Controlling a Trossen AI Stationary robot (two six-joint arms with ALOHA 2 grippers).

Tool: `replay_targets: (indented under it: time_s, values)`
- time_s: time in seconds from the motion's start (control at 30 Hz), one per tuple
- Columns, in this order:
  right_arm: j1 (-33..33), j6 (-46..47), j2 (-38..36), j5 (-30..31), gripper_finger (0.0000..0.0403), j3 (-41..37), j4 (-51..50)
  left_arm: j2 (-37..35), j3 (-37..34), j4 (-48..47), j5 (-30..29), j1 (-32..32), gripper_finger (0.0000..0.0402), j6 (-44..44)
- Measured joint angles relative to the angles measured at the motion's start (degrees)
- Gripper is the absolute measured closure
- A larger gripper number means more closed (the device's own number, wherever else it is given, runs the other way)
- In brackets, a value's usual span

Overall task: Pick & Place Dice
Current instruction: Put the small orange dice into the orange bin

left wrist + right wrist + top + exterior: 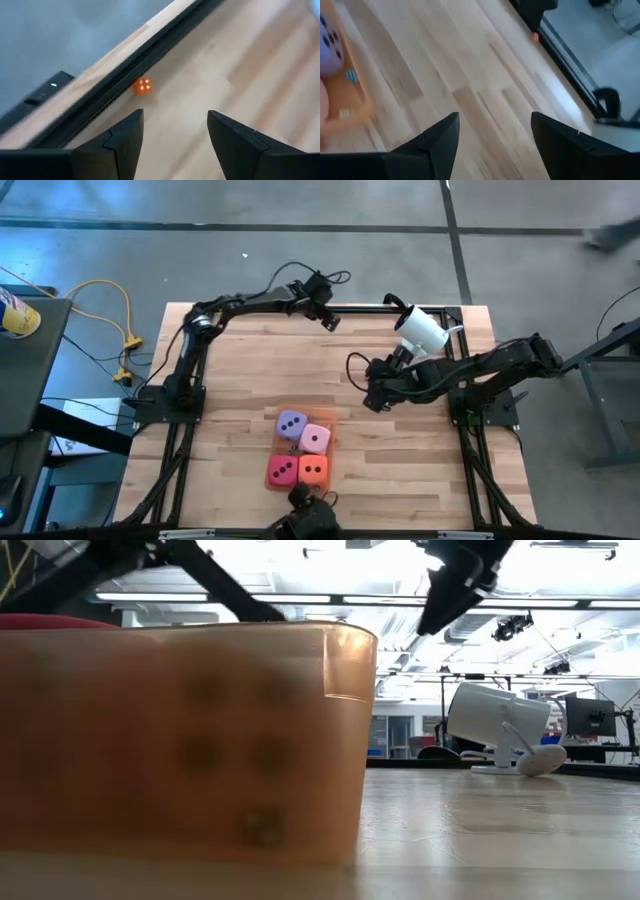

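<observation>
One big wooden table (240, 380) holds it all, and both arms reach over it. You have the left arm stretched to the far rail, bent at the elbow. The right arm comes in from its side, folded low, just past the white camera (420, 328).

The left gripper (327, 318) has its fingers partly open and holds nothing. The right gripper (370, 398) is partly open and empty too.

The orange tray (360, 100) lies near the right gripper, a bit closer to the front edge, and well away from the left one. All four dice sit on it in a tight square: the purple die (291, 423), the pink die (316, 439), the red die (281, 470) and the orange die (313, 470).

One tiny orange cube (143, 86) with pale dots lies just ahead of the left fingers, right by the rail.

I think the four dice are placed. If that tiny cube is yours to fetch, go down slowly, get a finger on each side, then squeeze.
</observation>
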Motion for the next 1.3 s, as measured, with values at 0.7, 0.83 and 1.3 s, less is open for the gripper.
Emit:
replay_targets:
  time_s: [0.7,0.83,1.3]
  values:
    - [-37.2,-20.6,4.4,-44.7,0.0168,-10.6,54.1,-23.4,0.0,-45.2,-10.4,-4.9,0.0188,4.1]
    - [-39.5,-22.6,10.5,-46.3,0.0168,-6.3,55.1,-23.4,-0.8,-46.4,-10.2,-4.9,0.0188,4.0]
    - [-46.0,-25.6,36.9,-44.1,0.0168,29.3,20.7,-23.4,-1.5,-59.6,-15.9,-6.0,0.0188,1.3]
